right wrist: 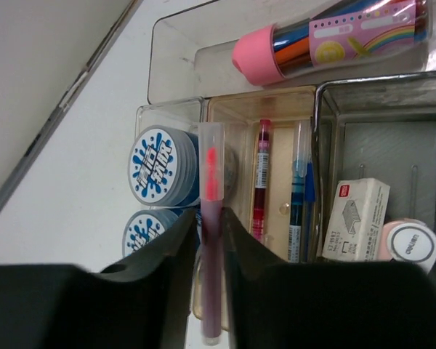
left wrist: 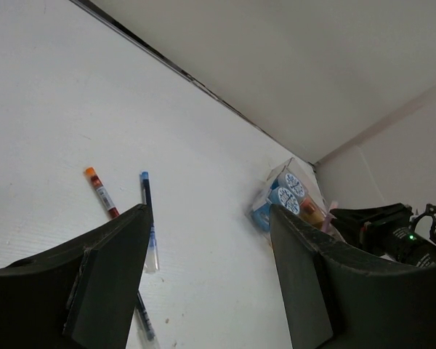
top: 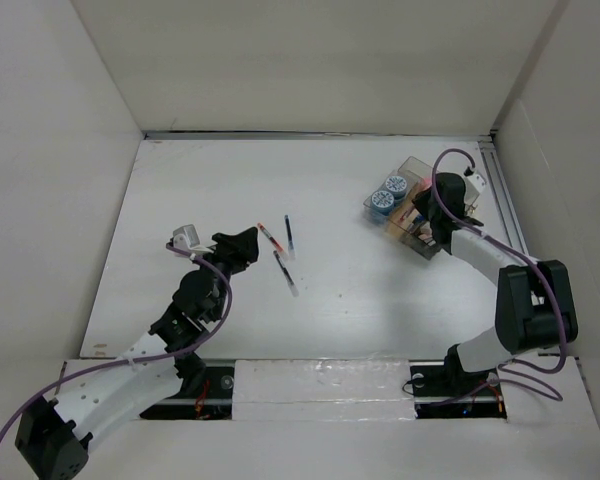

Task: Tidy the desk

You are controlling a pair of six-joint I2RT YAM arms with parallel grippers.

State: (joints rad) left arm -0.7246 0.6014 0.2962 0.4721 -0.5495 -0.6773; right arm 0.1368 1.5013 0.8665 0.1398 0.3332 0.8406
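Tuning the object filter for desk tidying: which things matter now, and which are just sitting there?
In play: red-capped pen, blue pen, third pen loose on the desk; pink pen in right claw; clear tray; open left claw.
Already stowed: round tins, staple box, pink pen tube.

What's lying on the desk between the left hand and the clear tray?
Near the left hand lie a red-tipped pen, a blue pen and a third pen. From them to the tray the desk is bare, per the top view.
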